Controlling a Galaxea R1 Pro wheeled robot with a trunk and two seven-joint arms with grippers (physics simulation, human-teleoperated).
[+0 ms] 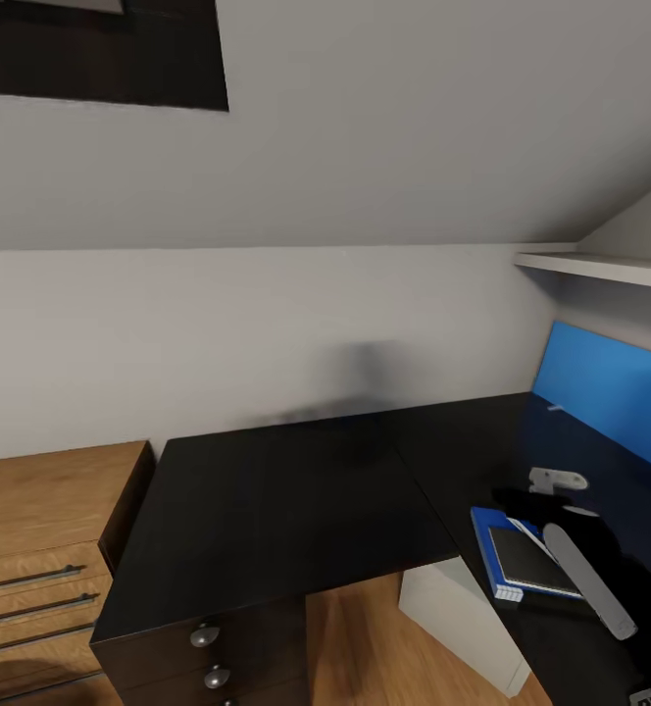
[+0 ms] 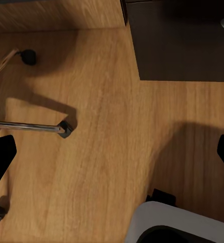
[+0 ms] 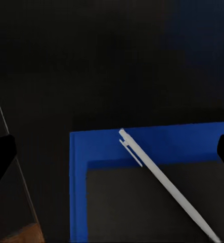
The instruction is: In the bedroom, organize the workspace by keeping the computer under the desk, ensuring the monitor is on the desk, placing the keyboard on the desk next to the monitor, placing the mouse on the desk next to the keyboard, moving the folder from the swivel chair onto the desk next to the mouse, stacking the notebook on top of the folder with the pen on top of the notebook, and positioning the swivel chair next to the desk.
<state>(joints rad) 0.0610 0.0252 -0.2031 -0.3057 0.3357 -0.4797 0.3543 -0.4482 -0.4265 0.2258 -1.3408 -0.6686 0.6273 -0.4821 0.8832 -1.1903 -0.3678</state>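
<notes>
From where I stand, a wooden chest [image 1: 31,549] sits at the far left against the wall, and beside it the glossy black desk [image 1: 286,510] with silver knobs [image 1: 204,635] on its drawers. Further right on the desk lies the blue folder [image 1: 484,534] with the dark notebook [image 1: 529,561] stacked on it, the right arm [image 1: 588,579] reaching over them before the blue back panel [image 1: 610,387]. The left wrist camera looks down at wood floor [image 2: 101,152], a chrome chair leg [image 2: 28,126] with its caster, and the dark drawer front [image 2: 182,40]; the left gripper [image 2: 112,152] hangs wide open and empty. The right wrist camera adds the white pen [image 3: 167,182], lying slantwise across notebook and folder; the right gripper [image 3: 112,154] is spread wide, holding nothing.
</notes>
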